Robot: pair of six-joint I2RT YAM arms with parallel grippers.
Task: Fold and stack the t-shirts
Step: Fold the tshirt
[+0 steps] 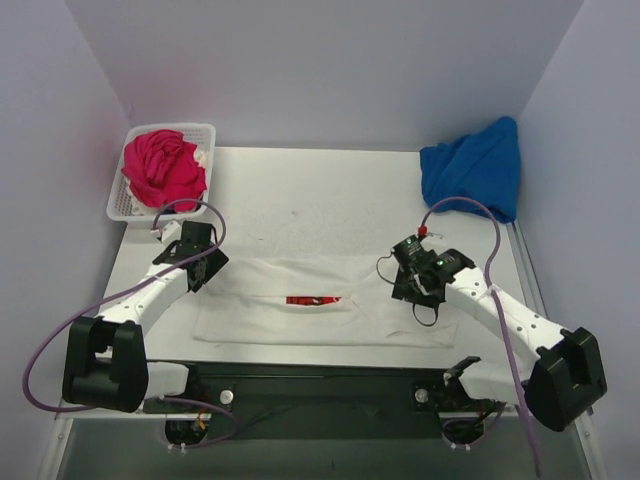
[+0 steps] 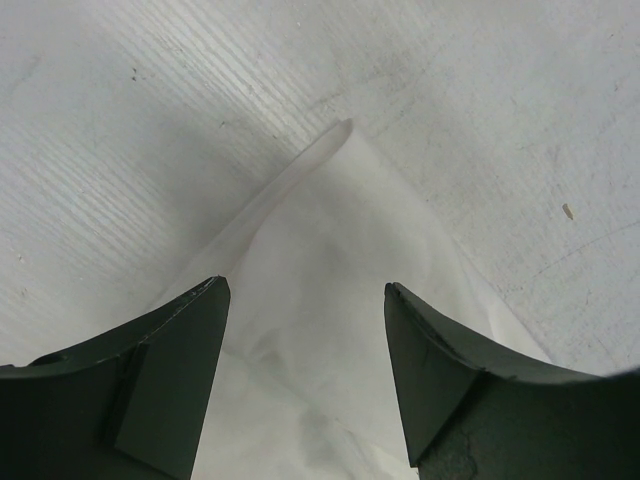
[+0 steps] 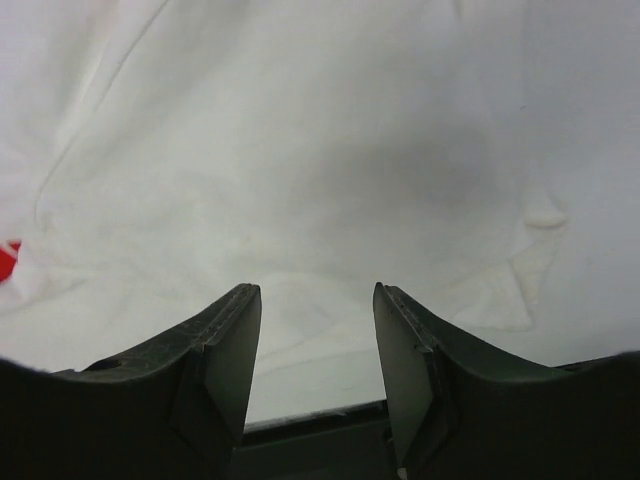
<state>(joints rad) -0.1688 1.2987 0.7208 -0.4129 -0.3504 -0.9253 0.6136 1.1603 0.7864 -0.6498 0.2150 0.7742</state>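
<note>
Setting: pale walls close in three sides, and a white tabletop (image 1: pixel 320 190) carries everything.
Left jaws: open and empty. You have them just above the far left corner of the white t-shirt (image 1: pixel 320 318), whose tip points away from them.
Right jaws: parted, with nothing between them. They are over the right part of the white t-shirt, and plain cloth fills most of the wrist view.
Key relation: the white t-shirt lies as a band with its long axis running left to right. Each arm is at its own end, so neither is clearly nearer. I judge that the next fold needs both ends gripped together.
Further out: the blue t-shirt (image 1: pixel 475 170) is heaped beyond the white t-shirt's right end. The pink t-shirt (image 1: pixel 163 168) sits in a basket (image 1: pixel 118 205) beyond its left end.
Hard to tell: the red print (image 1: pixel 313 299) shows only as a sliver under a fold. You can't tell whether the left set of jaws touches the cloth. A white scrap beside the pink t-shirt can't be identified.
</note>
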